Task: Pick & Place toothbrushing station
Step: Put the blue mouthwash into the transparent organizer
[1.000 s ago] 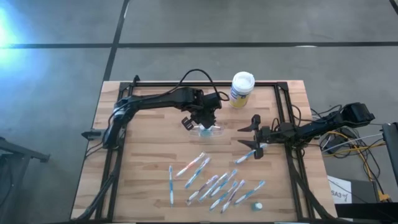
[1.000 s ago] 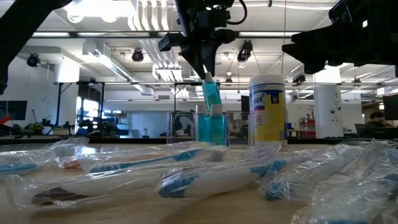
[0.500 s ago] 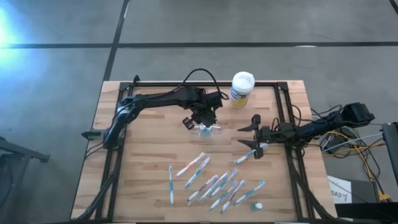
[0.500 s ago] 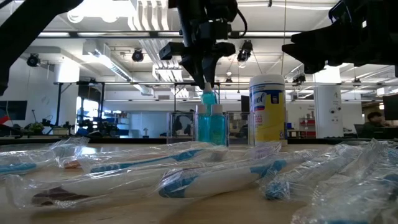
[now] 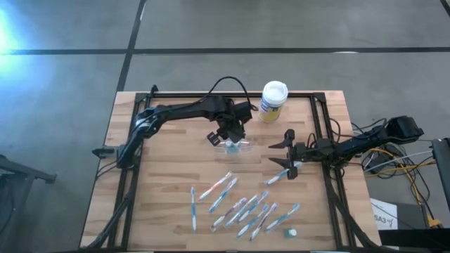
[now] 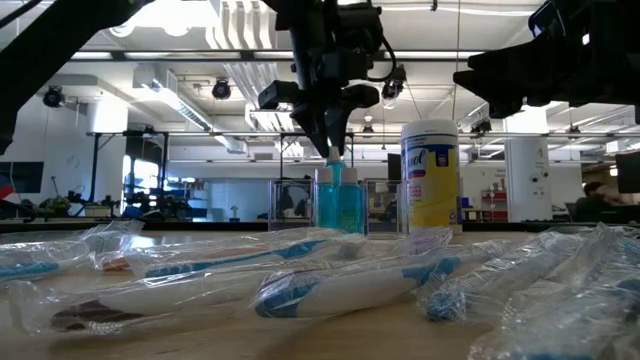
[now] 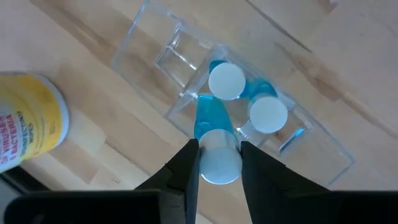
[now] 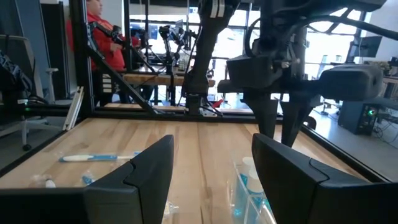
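Canister (image 7: pixel 25 121) label reads "VIRUSES & BACTERIA" and "WIPES"; nothing else legible.

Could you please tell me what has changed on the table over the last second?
The left gripper has lowered its teal tube into the clear holder, beside the two tubes already there, and still grips it. The right gripper, the canister and the wrapped toothbrushes stayed put.

Bright bluish glare seen at the high view's upper left edge, ceiling lights (image 6: pixel 250 30) blown out in the low view, wrapped toothbrushes (image 6: pixel 330 285) rendered soft up close, table (image 5: pixel 169 190) evenly lit, shadows faint
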### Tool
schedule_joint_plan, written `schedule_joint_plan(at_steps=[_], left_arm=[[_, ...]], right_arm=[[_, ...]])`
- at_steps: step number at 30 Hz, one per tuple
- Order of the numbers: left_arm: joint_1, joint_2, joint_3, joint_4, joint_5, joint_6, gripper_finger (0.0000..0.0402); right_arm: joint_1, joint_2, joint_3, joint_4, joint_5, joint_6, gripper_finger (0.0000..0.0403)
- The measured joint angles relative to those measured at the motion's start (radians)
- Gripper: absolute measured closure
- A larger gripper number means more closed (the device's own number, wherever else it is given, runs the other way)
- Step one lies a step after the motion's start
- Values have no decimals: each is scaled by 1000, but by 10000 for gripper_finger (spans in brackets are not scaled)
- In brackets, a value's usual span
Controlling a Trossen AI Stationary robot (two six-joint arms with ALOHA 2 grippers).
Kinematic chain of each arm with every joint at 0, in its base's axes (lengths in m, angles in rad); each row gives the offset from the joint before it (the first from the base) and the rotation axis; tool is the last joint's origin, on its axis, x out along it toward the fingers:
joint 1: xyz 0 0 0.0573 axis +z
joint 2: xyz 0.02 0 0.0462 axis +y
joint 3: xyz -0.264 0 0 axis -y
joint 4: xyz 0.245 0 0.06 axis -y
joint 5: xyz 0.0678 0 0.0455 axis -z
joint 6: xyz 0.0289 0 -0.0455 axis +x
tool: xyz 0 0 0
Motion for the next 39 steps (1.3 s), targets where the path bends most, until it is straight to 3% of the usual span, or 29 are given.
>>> schedule_joint_plan(at_steps=[33,39], left_arm=[[7,-2,-131,152,6,-14,305],[7,-2,-134,168,6,-17,281]], right_arm=[[-1,0,0,6,0,-14,188],[-1,0,0,6,0,-14,188]])
